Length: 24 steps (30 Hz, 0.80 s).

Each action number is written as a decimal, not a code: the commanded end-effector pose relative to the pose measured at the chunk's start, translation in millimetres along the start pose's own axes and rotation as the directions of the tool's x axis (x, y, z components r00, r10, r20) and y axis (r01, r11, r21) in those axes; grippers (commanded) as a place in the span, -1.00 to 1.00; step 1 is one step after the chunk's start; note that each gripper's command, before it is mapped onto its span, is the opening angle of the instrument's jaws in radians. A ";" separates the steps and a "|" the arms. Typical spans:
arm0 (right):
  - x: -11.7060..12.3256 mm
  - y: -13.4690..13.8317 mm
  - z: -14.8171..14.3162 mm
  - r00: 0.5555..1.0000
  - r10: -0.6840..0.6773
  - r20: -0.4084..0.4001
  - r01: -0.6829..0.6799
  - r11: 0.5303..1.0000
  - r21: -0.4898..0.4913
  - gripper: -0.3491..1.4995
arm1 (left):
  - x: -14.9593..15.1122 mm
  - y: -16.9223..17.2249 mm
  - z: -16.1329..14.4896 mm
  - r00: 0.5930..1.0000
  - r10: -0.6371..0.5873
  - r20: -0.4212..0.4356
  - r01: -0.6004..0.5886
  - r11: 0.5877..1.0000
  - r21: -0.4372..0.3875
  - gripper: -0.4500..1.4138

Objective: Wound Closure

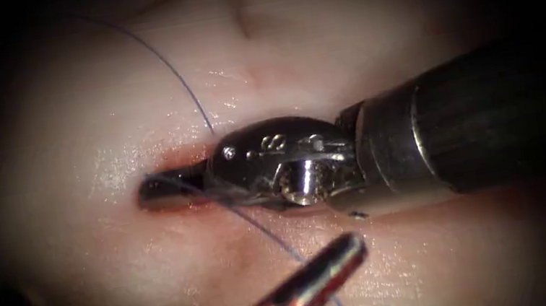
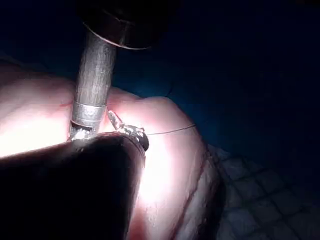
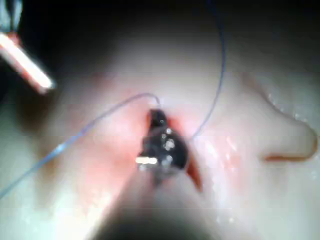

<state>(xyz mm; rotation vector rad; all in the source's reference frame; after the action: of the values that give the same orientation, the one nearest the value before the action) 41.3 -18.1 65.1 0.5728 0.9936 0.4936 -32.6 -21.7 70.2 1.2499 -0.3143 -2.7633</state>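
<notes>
The right tool (image 1: 172, 186) comes in from the right and lies along the cut (image 1: 172, 205), its dark jaws shut with the tip down in the red-edged opening. The blue thread (image 1: 177, 80) runs from the upper left to the tool, then on from beneath it (image 1: 268, 234) toward the bottom. In the right wrist view the thread (image 3: 90, 125) meets the jaw tip (image 3: 157, 117), and a second strand (image 3: 217, 75) passes beside it. The left tool (image 1: 343, 251) hangs low, below the cut, holding nothing I can see. I see no needle.
The pale tissue (image 1: 99, 115) has a fold (image 1: 245, 22) at the top. Red fluid lines the cut's edges. In the left wrist view the right tool's shaft (image 2: 94, 75) stands over the lit tissue (image 2: 170, 165), with blue cloth (image 2: 260, 195) beyond it.
</notes>
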 end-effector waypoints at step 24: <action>0.5 0.2 1.1 1.000 0.007 -0.006 -0.007 1.000 -0.002 -1.00 | -3.5 1.5 4.8 0.937 0.318 0.147 -0.298 0.944 -0.140 -0.03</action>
<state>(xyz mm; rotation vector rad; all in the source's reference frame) 41.9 -17.2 64.9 0.5720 0.9959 0.5033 -33.4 -21.3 75.7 0.8554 -0.3320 -2.5748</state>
